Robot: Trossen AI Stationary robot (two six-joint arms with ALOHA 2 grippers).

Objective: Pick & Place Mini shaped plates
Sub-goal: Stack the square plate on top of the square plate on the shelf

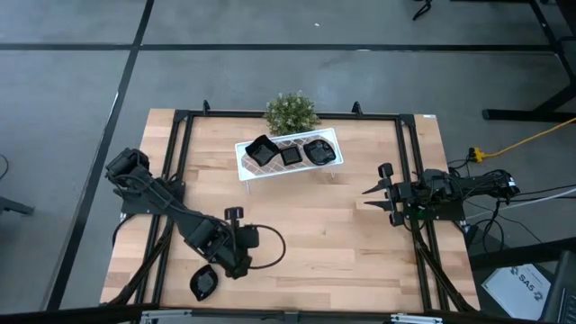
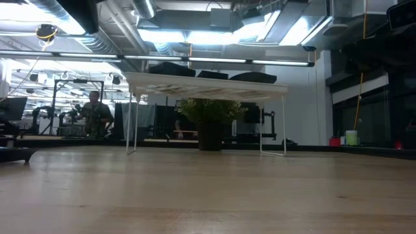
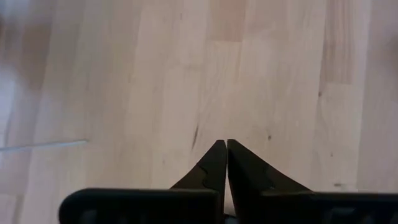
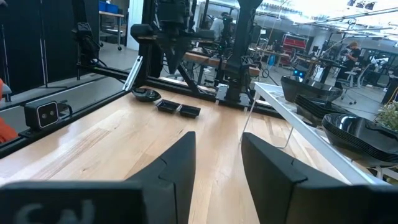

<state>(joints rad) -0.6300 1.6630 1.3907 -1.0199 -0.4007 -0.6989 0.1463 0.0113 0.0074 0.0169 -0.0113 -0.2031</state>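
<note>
Three stacks of glossy black mini plates (image 1: 290, 153) sit on top of the white lattice rack (image 1: 333, 137), which stands on thin legs. In the low view the plates (image 2: 170, 67) show on the rack top. One leaf-like plate (image 1: 205, 282) lies on the table near its near-left corner. The right wrist view shows it (image 4: 146, 94) with two flat square plates (image 4: 179, 109) beside it. My left gripper (image 1: 239, 266) hangs shut beside these, pointing down at bare wood (image 3: 225, 144). My right gripper (image 1: 369, 198) waits open by the right edge (image 4: 217, 140).
A small green bushy plant (image 1: 291, 111) stands behind the rack at the far edge. Black frame rails (image 1: 175, 162) run along both sides of the table. Bare wood (image 1: 324, 234) lies between the two arms. A person shows far off in the room (image 2: 95, 107).
</note>
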